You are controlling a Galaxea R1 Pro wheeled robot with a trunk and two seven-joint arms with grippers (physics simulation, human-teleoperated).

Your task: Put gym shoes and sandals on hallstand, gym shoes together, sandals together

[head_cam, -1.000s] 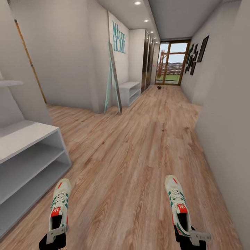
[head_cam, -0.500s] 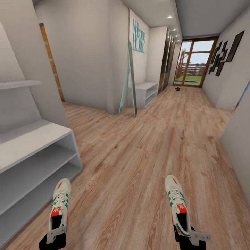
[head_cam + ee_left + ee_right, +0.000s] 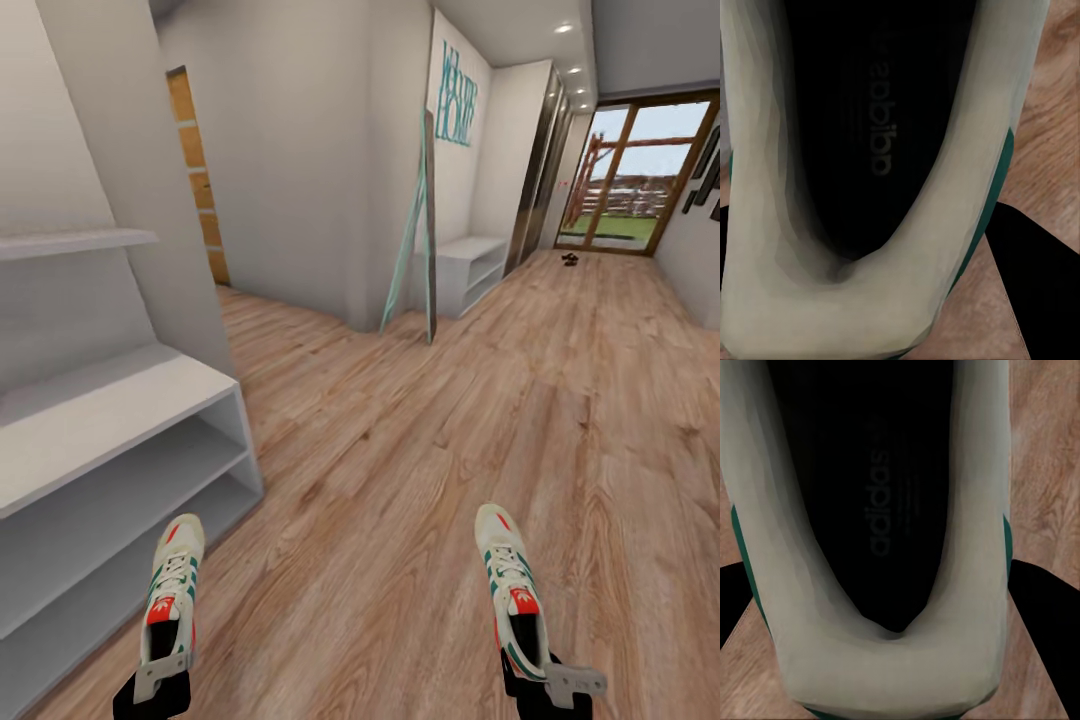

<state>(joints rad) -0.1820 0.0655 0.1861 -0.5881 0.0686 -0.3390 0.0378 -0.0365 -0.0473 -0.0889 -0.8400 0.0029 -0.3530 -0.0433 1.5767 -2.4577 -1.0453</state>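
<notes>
I hold one gym shoe in each hand, toes pointing away from me. The left gym shoe (image 3: 172,592), white with green stripes and a red-orange tongue patch, hangs above the corridor floor (image 3: 400,480) with my left gripper (image 3: 160,672) shut on its heel. My right gripper (image 3: 535,672) is shut on the heel of the right gym shoe (image 3: 512,590). Each wrist view looks into a dark insole (image 3: 870,135) (image 3: 885,495). The hallstand (image 3: 100,425) stands at my left, its top and tiers bare. Two small dark shapes (image 3: 570,260) far off by the glass door look like the sandals.
A wall shelf (image 3: 70,241) hangs above the hallstand's bench. A tall mirror (image 3: 425,240) leans on the wall corner ahead, with a plain low grey bench (image 3: 470,262) behind it. The corridor runs to a glass door (image 3: 635,180).
The whole picture has shifted to the right, so the camera has turned left and more of the hallstand shows. Both shoes stay in the grippers as before.
</notes>
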